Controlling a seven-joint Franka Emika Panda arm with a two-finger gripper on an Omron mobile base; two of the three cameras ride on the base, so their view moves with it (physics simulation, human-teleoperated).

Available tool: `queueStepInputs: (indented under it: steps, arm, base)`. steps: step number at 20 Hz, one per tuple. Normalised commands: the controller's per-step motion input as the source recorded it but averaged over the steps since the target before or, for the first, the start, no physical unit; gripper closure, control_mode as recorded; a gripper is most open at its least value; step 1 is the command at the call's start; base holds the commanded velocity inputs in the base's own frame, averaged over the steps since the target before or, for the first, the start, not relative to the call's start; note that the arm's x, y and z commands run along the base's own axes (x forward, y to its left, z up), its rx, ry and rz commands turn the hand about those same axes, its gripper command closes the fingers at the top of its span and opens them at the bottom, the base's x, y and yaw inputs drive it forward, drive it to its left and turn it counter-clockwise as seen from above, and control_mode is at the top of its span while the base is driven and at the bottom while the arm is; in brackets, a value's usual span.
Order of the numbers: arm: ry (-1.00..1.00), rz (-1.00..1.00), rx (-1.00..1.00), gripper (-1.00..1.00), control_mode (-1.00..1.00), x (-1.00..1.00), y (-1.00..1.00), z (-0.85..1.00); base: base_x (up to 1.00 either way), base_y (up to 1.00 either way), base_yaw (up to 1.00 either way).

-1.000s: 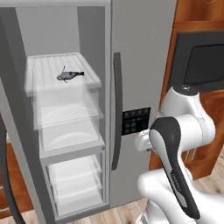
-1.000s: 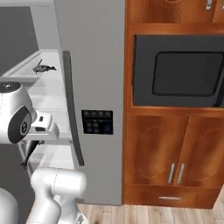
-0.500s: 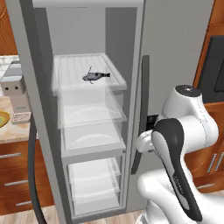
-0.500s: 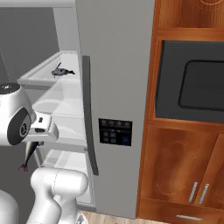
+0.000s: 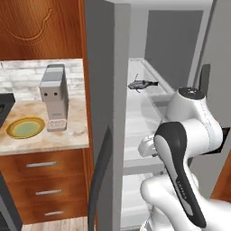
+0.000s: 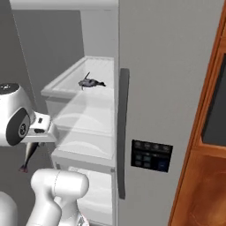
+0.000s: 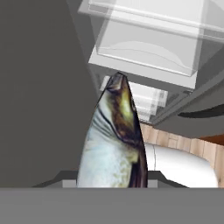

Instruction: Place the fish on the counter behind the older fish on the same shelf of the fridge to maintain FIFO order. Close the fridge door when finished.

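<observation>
Gripper (image 7: pixel 113 186), clamped on the fish (image 7: pixel 114 140) at lower centre of the hand view; we judge the carry step under way, and next we must lift it behind the older fish (image 6: pixel 90 82) on the fridge (image 6: pixel 163 79) shelf (image 6: pixel 84 95).

beige marbled bench (image 5: pixel 40 135) at left, over brown drawers with silver handles. on it: a yellow-green plate (image 5: pixel 25 127) near the front left and a grey box-shaped appliance (image 5: pixel 55 96) standing just right of the plate. inside the open fridge, white upper shelf (image 5: pixel 149 92) (image 6: pixel 95 73) bearing one small dark fish (image 5: pixel 142 84) (image 6: pixel 90 83), lying flat. lower white shelves (image 6: pixel 95 148) stacked beneath.
</observation>
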Motion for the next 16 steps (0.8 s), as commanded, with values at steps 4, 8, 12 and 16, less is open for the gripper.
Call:
queueStepInputs:
  steps: [4,8,12,16]
  arm:
    - [0.0,0.0,0.0,1.0,1.0,0.0,0.0,0.0]
    - [0.0,0.0,0.0,1.0,1.0,0.0,0.0,0.0]
    - [0.0,0.0,0.0,1.0,1.0,0.0,0.0,0.0]
    - [0.0,0.0,0.0,1.0,1.0,0.0,0.0,0.0]
  base:
    - [0.83,0.0,0.11]
    - [0.47,-0.09,0.2]
    - [0.19,-0.12,0.23]
    - [0.29,-0.02,0.18]
